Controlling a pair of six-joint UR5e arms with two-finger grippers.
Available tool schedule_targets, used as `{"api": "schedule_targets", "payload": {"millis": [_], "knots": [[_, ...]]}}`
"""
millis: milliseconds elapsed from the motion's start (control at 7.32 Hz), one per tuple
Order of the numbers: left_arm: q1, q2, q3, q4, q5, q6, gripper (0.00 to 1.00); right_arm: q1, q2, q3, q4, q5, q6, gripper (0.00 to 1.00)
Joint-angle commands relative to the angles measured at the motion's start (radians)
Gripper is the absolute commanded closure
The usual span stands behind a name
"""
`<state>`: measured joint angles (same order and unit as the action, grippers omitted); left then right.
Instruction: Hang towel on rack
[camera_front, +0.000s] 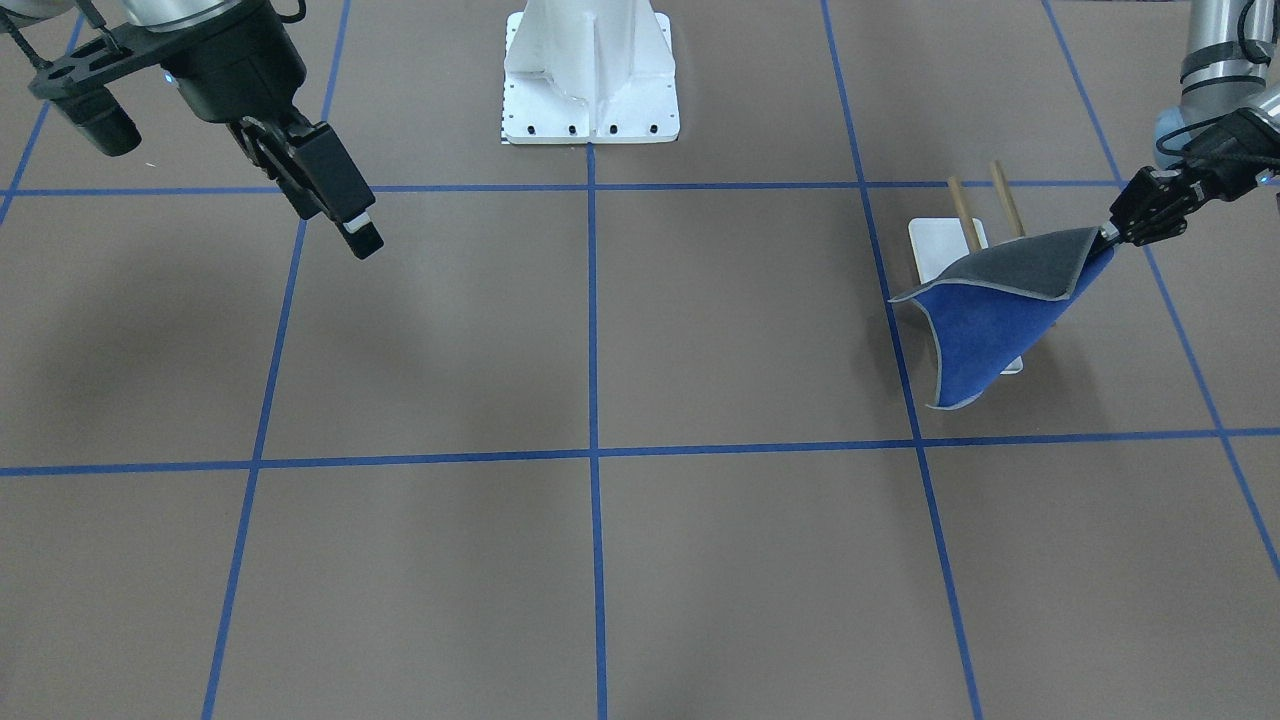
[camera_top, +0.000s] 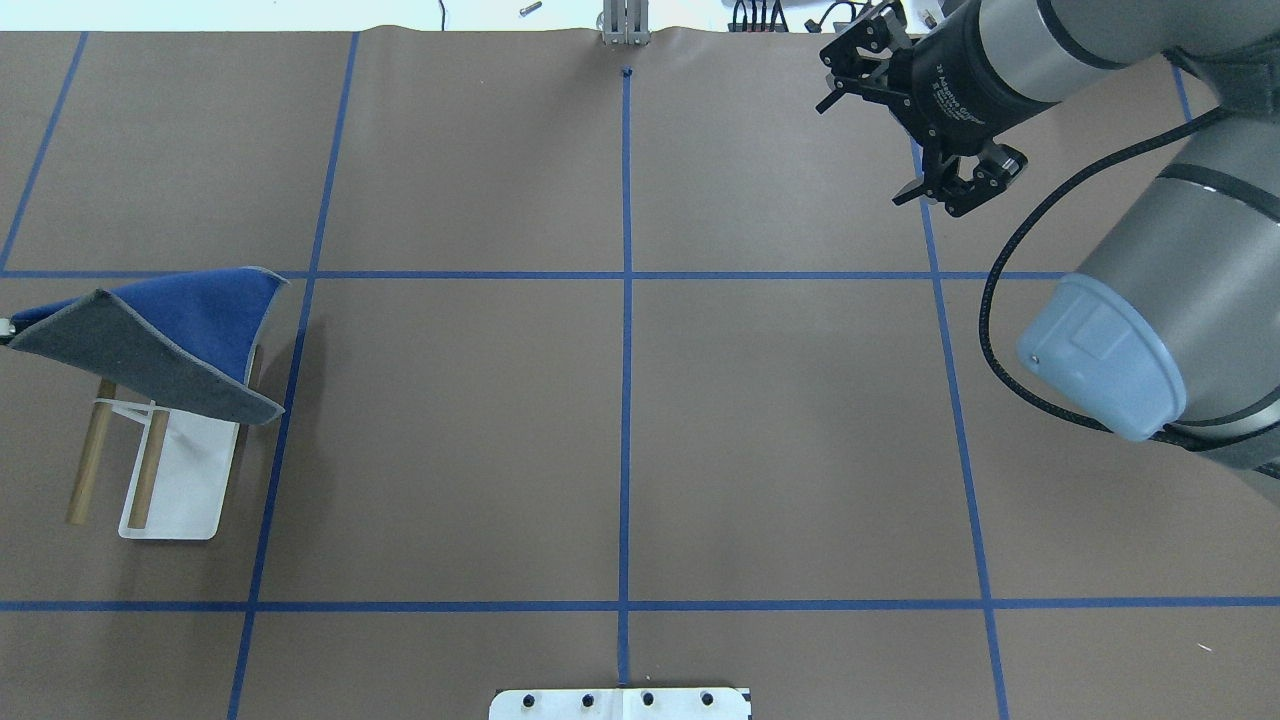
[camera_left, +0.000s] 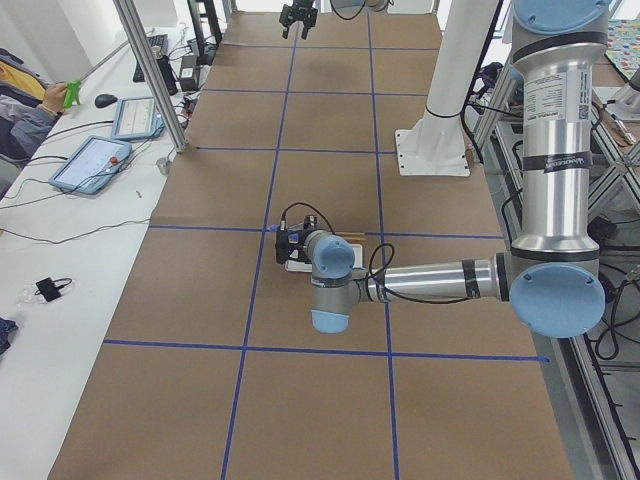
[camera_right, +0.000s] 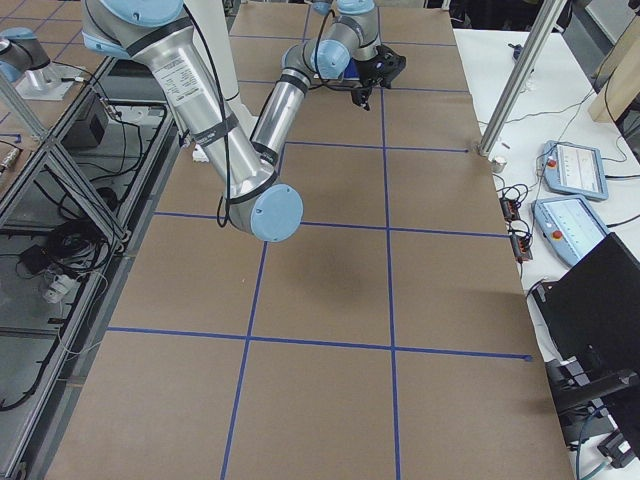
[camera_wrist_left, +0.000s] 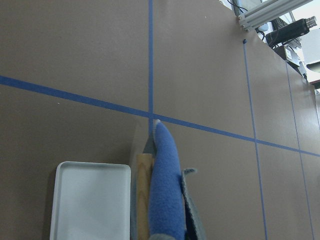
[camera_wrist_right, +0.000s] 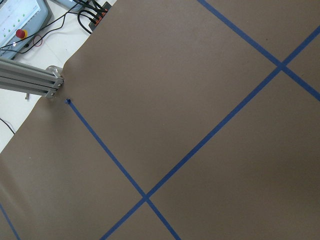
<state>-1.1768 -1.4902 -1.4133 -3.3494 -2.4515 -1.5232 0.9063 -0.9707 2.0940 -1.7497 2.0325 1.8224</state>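
Note:
The towel (camera_front: 990, 320) is blue on one side and grey on the other. It hangs from one corner pinched in my left gripper (camera_front: 1108, 240), which is shut on it. The towel spreads over the front part of the rack, whose white tray base (camera_front: 945, 245) and two brown rods (camera_front: 965, 215) show behind it. From overhead, the towel (camera_top: 170, 330) covers the far ends of the rods (camera_top: 90, 465) above the tray (camera_top: 185, 480). In the left wrist view the blue cloth (camera_wrist_left: 167, 190) hangs beside a rod (camera_wrist_left: 144, 195). My right gripper (camera_front: 362, 238) is open and empty, far across the table (camera_top: 940, 195).
The big white robot pedestal (camera_front: 590, 80) stands at the middle of the table's robot side. Blue tape lines (camera_front: 592, 455) divide the brown table into squares. Tablets and cables (camera_left: 95, 160) lie on a side table past the far edge.

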Motion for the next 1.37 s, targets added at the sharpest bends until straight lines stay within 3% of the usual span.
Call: {"api": "schedule_targets", "payload": {"millis": [0, 547, 683, 820, 957, 1230], "knots": [[-0.015, 0.022, 0.022, -0.013, -0.001, 0.0, 1.0, 0.0, 0.0, 0.001, -0.001, 0.0, 0.0, 0.0], [-0.027, 0.056, 0.053, -0.01, -0.001, -0.002, 1.0, 0.039, -0.077, -0.003, -0.005, 0.0, -0.141, 0.0], [-0.027, 0.059, 0.053, -0.008, -0.001, -0.003, 0.92, 0.039, -0.077, -0.002, -0.005, 0.0, -0.141, 0.0], [-0.027, 0.065, 0.072, -0.01, 0.009, -0.002, 0.13, 0.039, -0.088, -0.002, -0.004, 0.0, -0.143, 0.0], [-0.027, 0.067, 0.077, -0.012, 0.012, -0.003, 0.02, 0.039, -0.098, -0.002, 0.001, 0.002, -0.143, 0.0], [-0.043, 0.05, 0.073, -0.009, 0.017, -0.008, 0.02, 0.039, -0.099, 0.001, 0.001, 0.002, -0.143, 0.0]]}}
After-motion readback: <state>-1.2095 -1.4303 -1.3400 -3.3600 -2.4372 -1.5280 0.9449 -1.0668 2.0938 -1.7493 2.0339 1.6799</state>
